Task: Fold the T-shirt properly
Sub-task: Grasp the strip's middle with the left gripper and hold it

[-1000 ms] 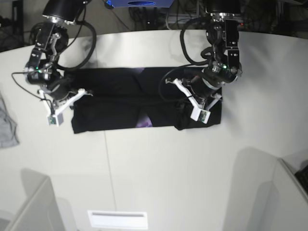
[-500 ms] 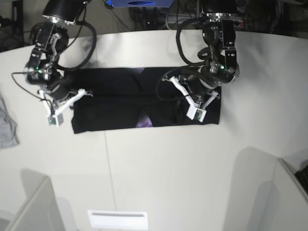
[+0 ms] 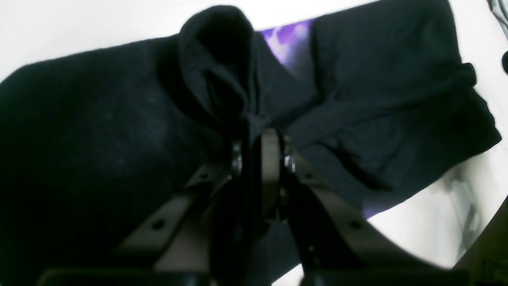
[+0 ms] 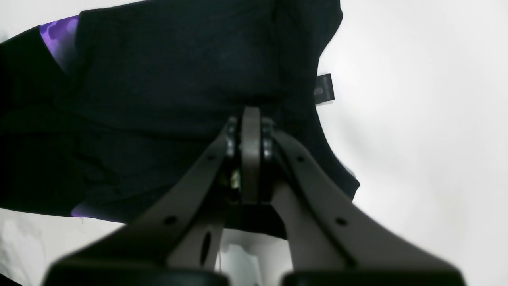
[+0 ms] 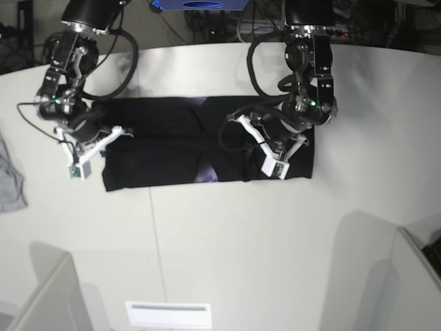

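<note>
1. The left gripper point(image 3: 258, 137) has its grey-brown, matte plastic fingers pressed together on a ridge of black fabric; the cloth bunches up ahead of the tips into a rounded, hood-like fold.
2. The right gripper point(image 4: 251, 119) has its fingers closed flat against each other, with small metal screws at the tips; whether any fabric is caught between them cannot be told, though the tips lie over the cloth, in from its edge.
3. The T-shirt point(image 5: 176, 148) is soft black knit with a faintly fuzzy surface, lying on the counter point(image 5: 227, 248) as a long, roughly rectangular band between the two arms.
4. In the left wrist view the shirt's surface is creased into thick diagonal folds, and a patch of purple print point(image 3: 287, 41) peeks out between layers near the far edge.
5. In the right wrist view the same purple shows at the upper left corner and as a thin sliver along the lower hem, and a small black sewn-in tag point(image 4: 324, 89) sticks out from the shirt's side edge.
6. The counter is smooth, pale and matte, with a curved far rim.
7. A crumpled grey cloth point(image 5: 9, 181) lies at the counter's edge, well apart from the shirt.
</note>
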Available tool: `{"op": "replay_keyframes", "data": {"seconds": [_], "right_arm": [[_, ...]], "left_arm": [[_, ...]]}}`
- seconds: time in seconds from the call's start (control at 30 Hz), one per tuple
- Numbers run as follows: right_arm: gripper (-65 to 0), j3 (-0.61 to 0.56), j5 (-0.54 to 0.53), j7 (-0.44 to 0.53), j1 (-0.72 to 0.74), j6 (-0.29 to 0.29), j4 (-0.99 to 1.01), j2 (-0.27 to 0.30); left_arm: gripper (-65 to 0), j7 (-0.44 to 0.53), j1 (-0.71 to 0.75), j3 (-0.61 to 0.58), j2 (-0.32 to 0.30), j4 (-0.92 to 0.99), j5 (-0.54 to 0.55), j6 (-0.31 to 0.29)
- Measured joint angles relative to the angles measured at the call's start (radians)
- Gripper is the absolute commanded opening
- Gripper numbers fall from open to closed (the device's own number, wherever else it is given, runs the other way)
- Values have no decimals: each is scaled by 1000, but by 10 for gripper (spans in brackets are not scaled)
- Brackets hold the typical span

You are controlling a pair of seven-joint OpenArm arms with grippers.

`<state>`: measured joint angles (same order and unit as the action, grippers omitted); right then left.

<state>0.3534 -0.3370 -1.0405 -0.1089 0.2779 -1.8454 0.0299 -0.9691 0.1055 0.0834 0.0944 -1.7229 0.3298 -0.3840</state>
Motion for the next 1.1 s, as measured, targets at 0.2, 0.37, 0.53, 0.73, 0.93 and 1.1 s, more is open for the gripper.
{"op": "replay_keyframes", "data": {"seconds": [0.2,0.37,0.53,0.73,0.93,1.1], "right_arm": [[-650,0,0,0,0,0,0,0],[-650,0,0,0,0,0,0,0],[-650,0,0,0,0,0,0,0],[-650,0,0,0,0,0,0,0],[-650,0,0,0,0,0,0,0],[-650,0,0,0,0,0,0,0]], "left_arm": [[-650,0,0,0,0,6,1,0],[-650,0,0,0,0,7,1,0],[-650,0,0,0,0,8,1,0],[-650,0,0,0,0,8,1,0],[-525,0,0,0,0,8,1,0],[-375,0,0,0,0,8,1,0]]}}
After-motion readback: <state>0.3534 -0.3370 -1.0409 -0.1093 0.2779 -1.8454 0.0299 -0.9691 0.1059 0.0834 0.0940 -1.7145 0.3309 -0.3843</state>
